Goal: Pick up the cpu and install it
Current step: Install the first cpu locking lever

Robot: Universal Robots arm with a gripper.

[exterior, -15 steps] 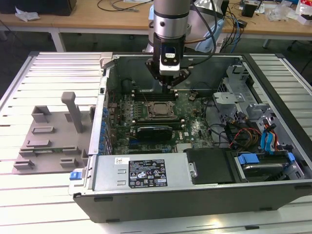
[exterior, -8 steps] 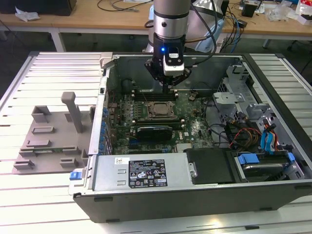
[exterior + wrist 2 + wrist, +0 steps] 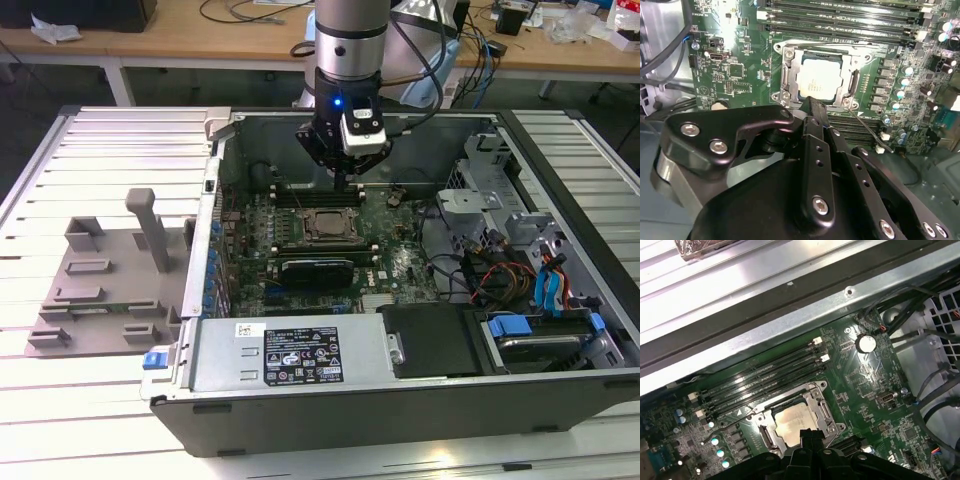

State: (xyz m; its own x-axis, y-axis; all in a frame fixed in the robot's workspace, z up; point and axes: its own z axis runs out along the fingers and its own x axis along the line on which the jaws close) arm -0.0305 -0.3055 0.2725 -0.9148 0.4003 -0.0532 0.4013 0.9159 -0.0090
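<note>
The cpu [image 3: 817, 80] lies flat in its socket [image 3: 785, 75] on the green motherboard [image 3: 730, 75], silver top up, with the metal frame around all four sides. The board sits inside the open computer case [image 3: 300, 355], which rests on the slatted worktop [image 3: 100, 150]. So the chip looks to be seated already, though I cannot tell whether the frame is latched over it.

The pincer [image 3: 812, 105] is drawn narrow — its two black fingers meet at the tips with nothing between them. The tips hang just at the near edge of the socket; whether they touch the frame or the chip is hidden by the fingers themselves. In the exterior view the pincer [image 3: 345, 185] stands above the board, just behind the socket and the long black card [image 3: 315, 270].

As for handling, I judge the chip light, stiff and thin, with a smooth metal top that would slide under a careless grip. Its underside and the socket contacts are the fragile part — any hold belongs on two opposite pale rims, kept level.
</note>
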